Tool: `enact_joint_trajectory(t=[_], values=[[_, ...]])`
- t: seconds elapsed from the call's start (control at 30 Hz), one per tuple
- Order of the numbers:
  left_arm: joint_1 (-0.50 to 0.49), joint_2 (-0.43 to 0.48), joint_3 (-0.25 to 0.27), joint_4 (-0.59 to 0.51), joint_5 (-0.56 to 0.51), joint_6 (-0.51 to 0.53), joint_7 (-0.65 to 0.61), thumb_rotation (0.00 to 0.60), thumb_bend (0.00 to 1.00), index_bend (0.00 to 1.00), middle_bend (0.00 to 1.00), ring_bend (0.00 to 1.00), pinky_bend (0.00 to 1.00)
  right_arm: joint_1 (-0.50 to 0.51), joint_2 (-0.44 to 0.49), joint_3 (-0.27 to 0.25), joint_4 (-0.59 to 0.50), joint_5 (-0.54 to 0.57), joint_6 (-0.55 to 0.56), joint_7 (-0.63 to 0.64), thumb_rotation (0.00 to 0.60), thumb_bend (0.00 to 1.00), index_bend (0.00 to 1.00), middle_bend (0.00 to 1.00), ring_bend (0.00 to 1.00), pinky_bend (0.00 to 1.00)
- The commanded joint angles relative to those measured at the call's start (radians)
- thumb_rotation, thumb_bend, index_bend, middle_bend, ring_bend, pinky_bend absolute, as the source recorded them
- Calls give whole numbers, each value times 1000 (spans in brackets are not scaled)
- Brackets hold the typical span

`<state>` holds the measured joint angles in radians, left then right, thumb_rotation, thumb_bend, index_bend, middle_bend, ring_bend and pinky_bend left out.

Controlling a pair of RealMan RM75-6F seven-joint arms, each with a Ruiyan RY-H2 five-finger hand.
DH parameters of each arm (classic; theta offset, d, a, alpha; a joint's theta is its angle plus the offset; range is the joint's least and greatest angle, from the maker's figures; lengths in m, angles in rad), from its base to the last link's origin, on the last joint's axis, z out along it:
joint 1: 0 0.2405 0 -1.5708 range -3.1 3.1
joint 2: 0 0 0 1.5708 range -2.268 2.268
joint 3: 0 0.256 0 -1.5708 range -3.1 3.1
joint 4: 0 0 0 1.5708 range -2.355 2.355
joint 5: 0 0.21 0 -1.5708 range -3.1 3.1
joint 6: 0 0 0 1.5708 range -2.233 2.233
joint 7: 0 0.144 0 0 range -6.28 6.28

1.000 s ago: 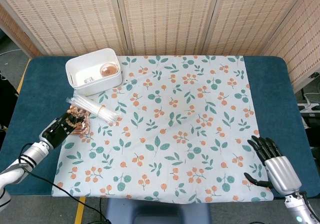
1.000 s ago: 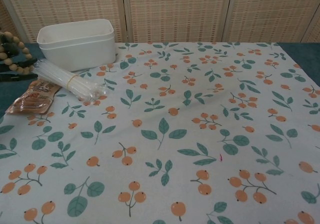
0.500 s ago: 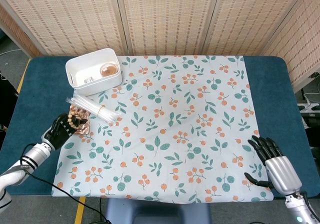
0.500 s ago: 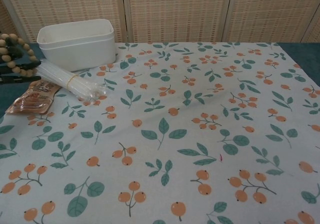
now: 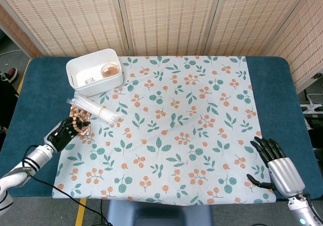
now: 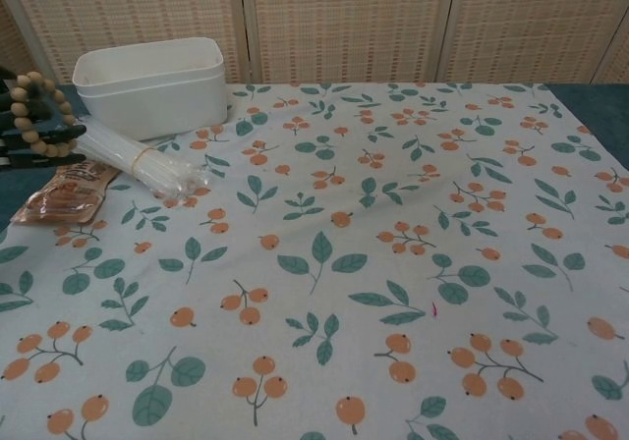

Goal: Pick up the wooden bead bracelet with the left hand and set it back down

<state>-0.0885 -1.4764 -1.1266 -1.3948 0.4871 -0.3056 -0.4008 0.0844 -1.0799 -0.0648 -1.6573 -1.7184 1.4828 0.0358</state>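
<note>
In the head view, the left hand (image 5: 61, 131) sits at the near-left edge of the floral cloth (image 5: 166, 130), its dark fingers closed around the wooden bead bracelet (image 5: 77, 120), which hangs lifted over the brown snack packet (image 5: 83, 129). Compared with a second ago the hand has shifted only slightly, drawing back toward the near side and then edging in again, so the bracelet is picked up but not yet lowered; I judge the set-down half of the task to be what remains. The right hand (image 5: 276, 166) lies at the near-right corner, fingers spread and holding nothing, unmoved. Counted here: one white bin (image 5: 94, 71) at far left, one bundle of clear straws (image 5: 96, 110) just near it, one packet, one bracelet, two hands. In the chest view, the bracelet (image 6: 39, 114) shows at the far-left edge as a ring of beads, now further into the picture than before, with dark fingers (image 6: 44, 136) of the left hand pinching it above the blue surface (image 6: 12, 196). This view again shows one bin (image 6: 149, 84), one straw bundle (image 6: 142, 158) and one packet (image 6: 61, 192); the right hand is out of it.
</note>
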Motion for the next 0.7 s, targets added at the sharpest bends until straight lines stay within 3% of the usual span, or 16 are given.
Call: enact_joint_trajectory(t=[0.03, 0.3, 0.47, 0.6, 0.63, 0.7], values=[[5, -6, -3, -4, 3, 2, 13, 592, 754, 519, 586, 255, 42, -1, 1, -1, 0, -2, 2, 1, 410, 200, 0, 0, 0, 0], [4, -5, 2, -6, 3, 1, 22, 600, 917, 508, 579, 249, 42, -4, 3, -2, -1, -6, 9, 4, 411, 200, 0, 0, 0, 0], [10, -7, -6, -6, -2, -18, 34, 600, 919, 472, 557, 238, 42, -3, 3, -2, -1, -7, 7, 2, 410, 200, 0, 0, 0, 0], [21, -20, -19, -6, -4, -31, 58, 585, 724, 448, 535, 223, 39, -3, 2, -2, -2, -6, 6, 0, 410, 200, 0, 0, 0, 0], [23, -23, -22, -5, -2, -37, 67, 555, 641, 445, 528, 220, 39, -3, 2, -2, -2, -5, 5, -1, 410, 200, 0, 0, 0, 0], [27, -28, -26, -3, -1, -42, 81, 492, 570, 444, 523, 216, 38, -3, 1, -2, -2, -5, 4, -2, 410, 200, 0, 0, 0, 0]])
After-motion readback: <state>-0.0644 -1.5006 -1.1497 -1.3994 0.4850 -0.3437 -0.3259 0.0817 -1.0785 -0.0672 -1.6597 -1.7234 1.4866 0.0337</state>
